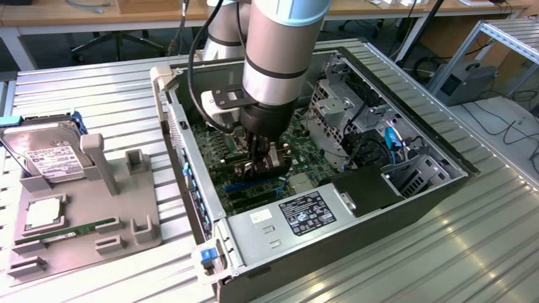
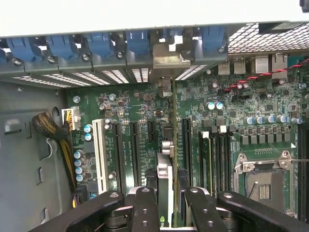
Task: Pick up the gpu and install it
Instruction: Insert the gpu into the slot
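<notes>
In the wrist view the gpu (image 2: 165, 186) is seen edge-on, standing upright over the green motherboard (image 2: 227, 111) among the black expansion slots. Its silver bracket (image 2: 167, 60) sits against the rear slot openings, beside the blue slot clips (image 2: 99, 43). My gripper (image 2: 169, 209) is shut on the card, with one black finger (image 2: 145, 208) on each side of it. In the exterior view the gripper (image 1: 267, 165) reaches down inside the open computer case (image 1: 337, 227), and the dark card (image 1: 274, 169) sits low over the board. Whether the card's edge is seated in a slot is hidden.
A white slot (image 2: 100, 154), a cable bundle (image 2: 53, 130) and the CPU socket (image 2: 263, 181) lie around the card. The drive cage (image 1: 341, 104) and power supply (image 1: 295, 218) crowd the case. On the exterior view's left, a grey holder (image 1: 126, 214) carries a hard drive (image 1: 47, 154) and memory stick (image 1: 80, 230).
</notes>
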Action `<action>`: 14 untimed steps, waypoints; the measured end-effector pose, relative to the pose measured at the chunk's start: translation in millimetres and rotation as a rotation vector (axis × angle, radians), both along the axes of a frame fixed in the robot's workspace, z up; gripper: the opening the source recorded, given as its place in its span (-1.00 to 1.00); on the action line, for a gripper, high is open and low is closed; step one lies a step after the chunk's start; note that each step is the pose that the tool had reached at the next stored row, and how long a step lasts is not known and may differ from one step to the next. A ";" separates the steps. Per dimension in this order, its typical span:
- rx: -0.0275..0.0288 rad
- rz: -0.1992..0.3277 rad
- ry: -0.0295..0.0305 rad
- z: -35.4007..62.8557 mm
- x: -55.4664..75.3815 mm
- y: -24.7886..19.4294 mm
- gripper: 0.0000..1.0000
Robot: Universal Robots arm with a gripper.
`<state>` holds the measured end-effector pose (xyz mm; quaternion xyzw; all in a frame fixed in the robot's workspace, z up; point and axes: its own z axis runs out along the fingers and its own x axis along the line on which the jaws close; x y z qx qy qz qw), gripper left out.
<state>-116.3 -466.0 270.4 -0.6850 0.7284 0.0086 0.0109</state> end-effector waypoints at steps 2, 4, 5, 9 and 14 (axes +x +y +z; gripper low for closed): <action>0.0000 0.000 0.0000 -0.4 -0.1 0.0 -0.47; 0.0003 0.000 -0.0002 -1.4 -0.1 0.0 -0.47; 0.0001 0.000 0.0000 -1.9 -0.2 0.0 -0.47; -0.0001 -0.001 0.0000 -3.3 -0.2 1.1 -0.47; 0.0000 -0.003 0.0000 -4.2 -2.1 2.0 -0.47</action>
